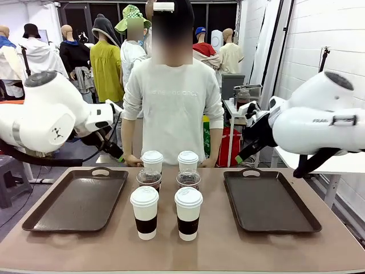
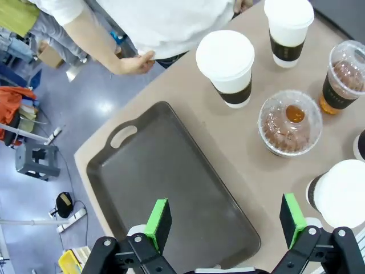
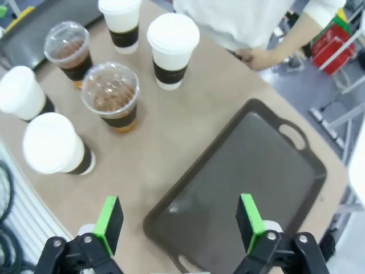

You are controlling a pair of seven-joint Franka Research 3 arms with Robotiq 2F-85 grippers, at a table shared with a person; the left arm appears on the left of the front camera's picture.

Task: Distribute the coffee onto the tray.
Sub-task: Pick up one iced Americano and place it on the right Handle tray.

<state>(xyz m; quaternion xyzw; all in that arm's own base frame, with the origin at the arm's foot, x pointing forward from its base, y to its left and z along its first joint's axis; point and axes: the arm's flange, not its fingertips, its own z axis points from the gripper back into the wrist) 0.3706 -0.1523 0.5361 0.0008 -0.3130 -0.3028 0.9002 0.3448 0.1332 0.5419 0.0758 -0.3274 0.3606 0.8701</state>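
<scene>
Six coffee cups stand in the middle of the table between two dark trays. Two white-lidded paper cups (image 1: 145, 212) (image 1: 188, 213) are in front. Behind them are two clear dome-lidded cups (image 1: 149, 178) (image 1: 188, 180) of brown liquid, then two more paper cups (image 1: 152, 161) (image 1: 188, 161). My left gripper (image 2: 225, 222) hangs open high over the left tray (image 2: 165, 177), holding nothing. A dome-lidded cup (image 2: 290, 123) stands to its right. My right gripper (image 3: 179, 222) is open above the right tray (image 3: 245, 182), with the cups (image 3: 110, 94) off to its left.
A person stands at the far edge with a hand (image 1: 132, 161) resting by the table. Both trays (image 1: 77, 200) (image 1: 268, 200) lie flat with handles at the far side. My arms (image 1: 51, 120) (image 1: 319, 123) are raised on either side.
</scene>
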